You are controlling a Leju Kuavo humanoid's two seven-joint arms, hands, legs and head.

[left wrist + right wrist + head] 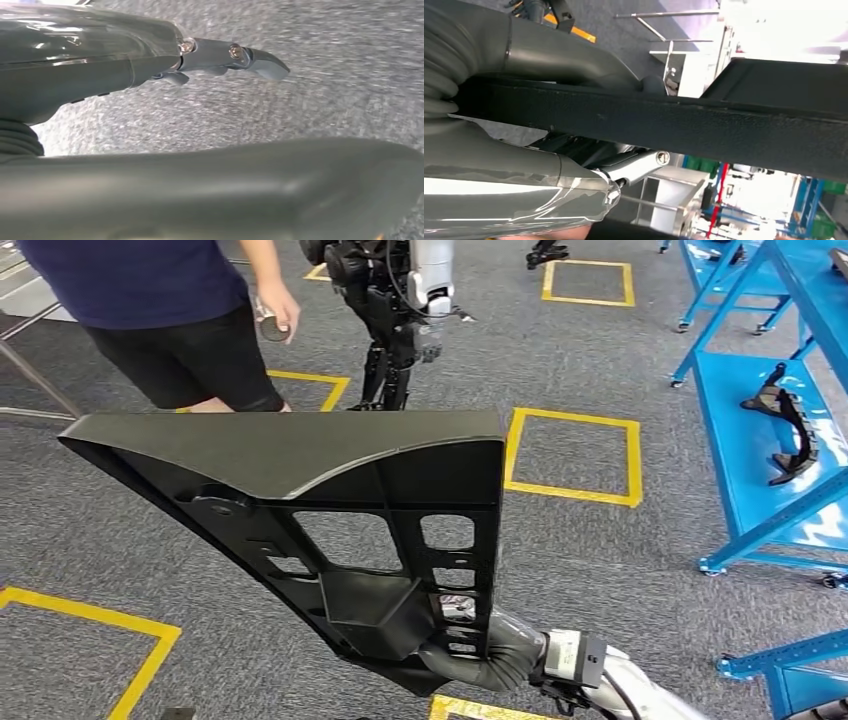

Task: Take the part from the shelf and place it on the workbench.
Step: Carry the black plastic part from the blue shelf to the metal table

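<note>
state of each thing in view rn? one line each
black part: held up off the floor, tilted, gripped at its lower corner
right hand: grips the black part's lower edge
left hand: holds nothing, fingers out over the carpet
second black part: lying on the blue shelf
person: standing ahead, small object in hand

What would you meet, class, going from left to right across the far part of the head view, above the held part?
A person → another robot → a yellow floor square → the blue shelf.
</note>
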